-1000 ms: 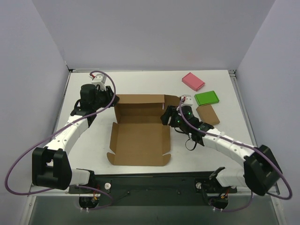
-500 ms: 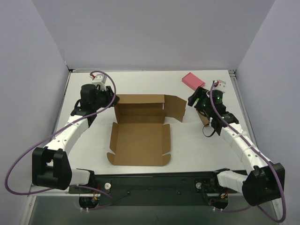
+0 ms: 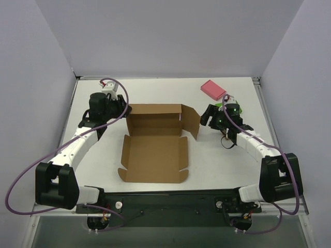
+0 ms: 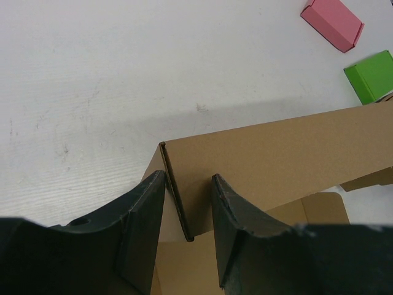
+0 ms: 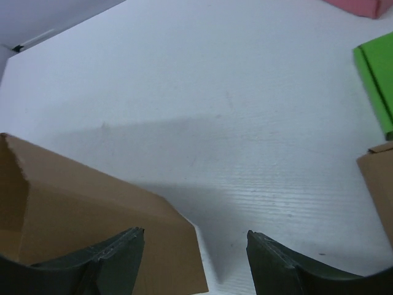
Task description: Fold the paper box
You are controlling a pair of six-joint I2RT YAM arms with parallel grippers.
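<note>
The paper box (image 3: 152, 155) is lying open in the middle of the desk (image 3: 155, 90). Its base panel is flat, its back wall (image 3: 154, 120) is standing upright, and a side flap (image 3: 191, 122) is angling outward from the wall's right end.

The left pincer (image 4: 187, 181) is straddling the wall's left corner, one finger on each side of the cardboard edge. It is partly spread, and I cannot tell whether it is actually squeezing the card or only bracketing it. The right pincer (image 5: 193, 236) is hovering just beside the outer face of the side flap with its jaws spread wide and nothing between the pads. A broad piece of the flap is showing beside its left finger.

To my eye the step in hand is swinging that flap inward, so that it is running along the base's right edge.

- The right pincer should be meeting the flap low and close to its crease, pushing with a flat finger rather than snatching at the free edge, which would likely bow.
- The left arm should be bracing the wall, so the push is bending the fold and not sliding the whole sheet.
- The green block (image 5: 377, 86), the small brown block (image 5: 377, 184) and the pink block (image 3: 213, 89) are sitting close behind the right arm, so its elbow needs watching.
</note>
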